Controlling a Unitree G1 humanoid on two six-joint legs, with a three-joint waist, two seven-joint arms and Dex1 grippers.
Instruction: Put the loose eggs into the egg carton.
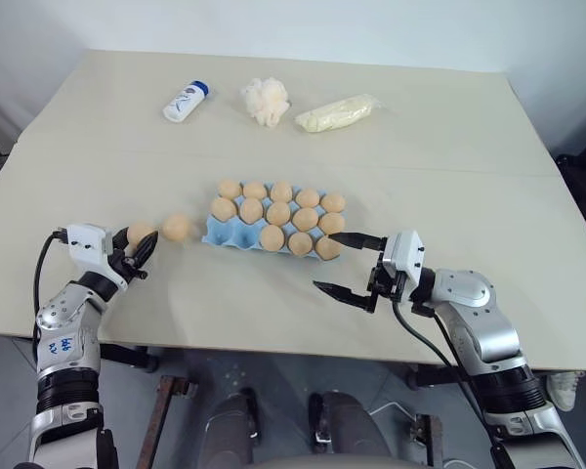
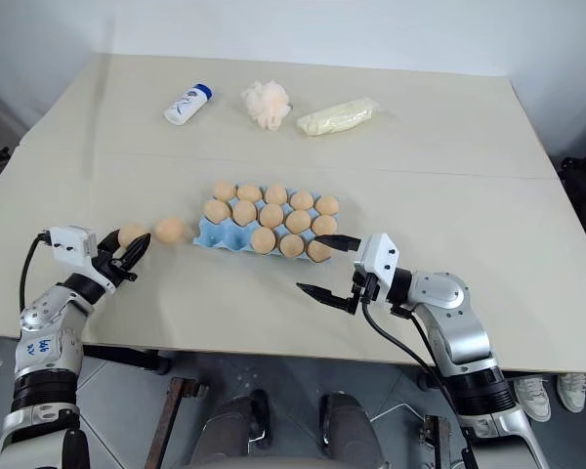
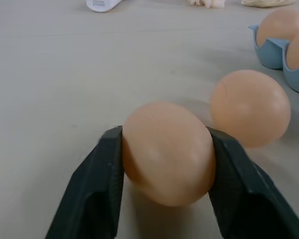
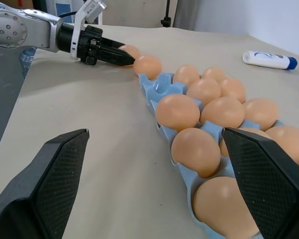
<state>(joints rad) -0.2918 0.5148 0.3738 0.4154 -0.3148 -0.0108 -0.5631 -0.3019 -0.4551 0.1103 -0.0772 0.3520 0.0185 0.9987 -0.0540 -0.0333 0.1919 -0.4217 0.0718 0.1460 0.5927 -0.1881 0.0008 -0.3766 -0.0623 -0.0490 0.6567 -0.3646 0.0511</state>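
My left gripper [image 1: 143, 248] is shut on a tan loose egg [image 3: 167, 152] that rests on the table at the left. Its two black fingers [image 3: 97, 184] press the egg's sides. A second loose egg [image 1: 177, 228] lies just beyond it, between the held egg and the left end of the light blue egg carton [image 1: 213, 234]. The carton holds several eggs, with bare cups at its near left corner. My right gripper [image 1: 324, 262] stands open by the carton's near right corner, fingers pointing left, nothing between them.
At the table's far side lie a white bottle with a blue cap [image 1: 186, 101], a fluffy cream puff [image 1: 266, 101] and a pale yellow packet [image 1: 337, 113]. The table's front edge [image 1: 273, 347] runs just behind both grippers.
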